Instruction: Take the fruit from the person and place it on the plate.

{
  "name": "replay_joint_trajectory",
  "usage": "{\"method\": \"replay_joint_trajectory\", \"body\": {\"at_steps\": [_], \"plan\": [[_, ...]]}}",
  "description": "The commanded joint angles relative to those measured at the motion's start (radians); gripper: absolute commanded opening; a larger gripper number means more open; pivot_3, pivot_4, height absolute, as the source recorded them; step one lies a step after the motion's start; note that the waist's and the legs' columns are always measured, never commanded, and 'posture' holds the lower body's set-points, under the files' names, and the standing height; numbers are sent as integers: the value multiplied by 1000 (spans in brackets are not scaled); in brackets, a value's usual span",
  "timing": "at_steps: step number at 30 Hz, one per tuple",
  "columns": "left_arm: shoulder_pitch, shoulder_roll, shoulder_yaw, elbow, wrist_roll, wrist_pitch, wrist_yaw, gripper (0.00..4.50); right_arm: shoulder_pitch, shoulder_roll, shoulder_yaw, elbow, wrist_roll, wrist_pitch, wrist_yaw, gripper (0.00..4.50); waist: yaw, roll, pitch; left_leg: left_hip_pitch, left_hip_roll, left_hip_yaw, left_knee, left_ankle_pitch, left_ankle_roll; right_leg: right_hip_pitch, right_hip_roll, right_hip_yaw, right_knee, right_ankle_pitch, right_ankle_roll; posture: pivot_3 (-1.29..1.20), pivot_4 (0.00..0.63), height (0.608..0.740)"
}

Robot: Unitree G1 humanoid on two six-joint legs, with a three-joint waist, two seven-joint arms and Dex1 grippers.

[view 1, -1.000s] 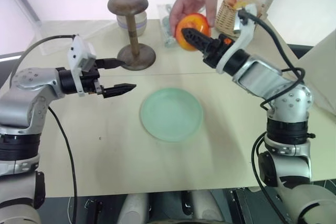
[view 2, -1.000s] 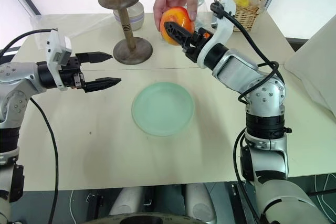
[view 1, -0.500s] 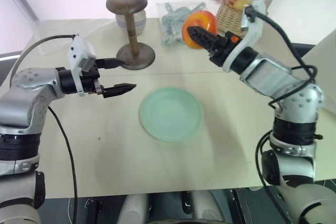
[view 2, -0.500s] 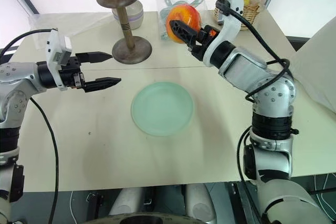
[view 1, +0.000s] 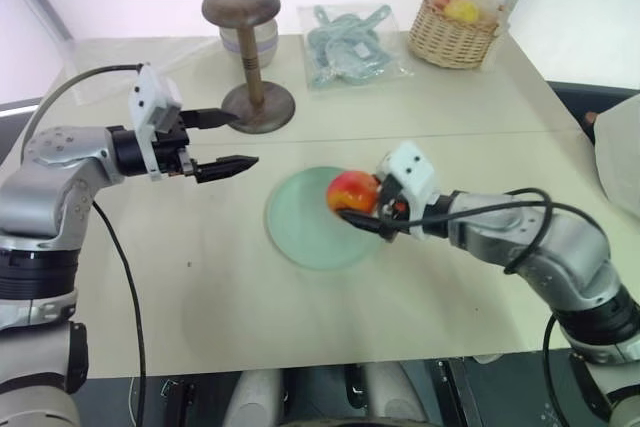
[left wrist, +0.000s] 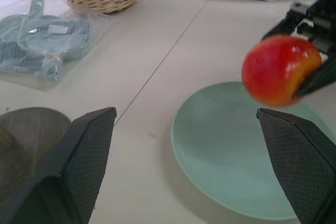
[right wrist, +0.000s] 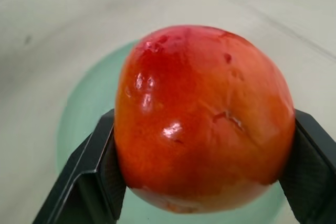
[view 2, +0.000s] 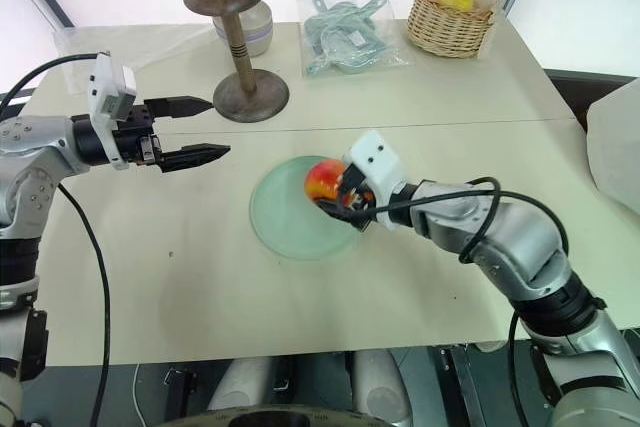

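Fruit pinched in the right tool, one black finger on each flank, as the right wrist view shows plainly. Fruit hangs over the right-hand part of the plate; from the left wrist view it looks clear of the plate surface, not resting on it, though the gap cannot be judged finely. Plate lies directly beneath and slightly to the robot's left of the fruit, so the coming move should be mostly a short descent, perhaps with a small shift toward plate centre, then a release.

Fruit is near-round; no long axis of note. Once let go it may roll, and it sits nearer the plate's right rim than its middle.

Left tool spread wide, holding nothing, hovering over the worktop to the left of the plate, apart from it. Right arm is clearly the nearer one and already carries the load.

Wooden stand, bagged pale-green items and wicker basket stand well behind the plate, out of the path.

Writing: a small label shows on the bagged items in the left wrist view; too small to read. No brands legible elsewhere.
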Motion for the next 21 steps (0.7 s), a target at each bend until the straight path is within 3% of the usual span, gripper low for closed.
{"method": "replay_joint_trajectory", "body": {"at_steps": [1,9,21], "plan": [[-20,9,14,-26,-8,-3,-6,4500,-4,12,40,-24,-111,-65,65,3105,1,0,0,0,0,0,0,0,0,0,0,0,0,0,0,0,150,740],[15,34,17,-75,-34,40,-34,4500,12,57,49,10,-239,-95,144,3105,2,0,0,0,0,0,1,0,0,0,0,0,0,0,0,0,150,740],[154,258,35,-85,-23,-33,-287,4500,21,107,33,34,-326,-95,217,3105,4,0,0,1,0,0,0,0,0,1,0,0,1,0,0,0,150,740]]}}
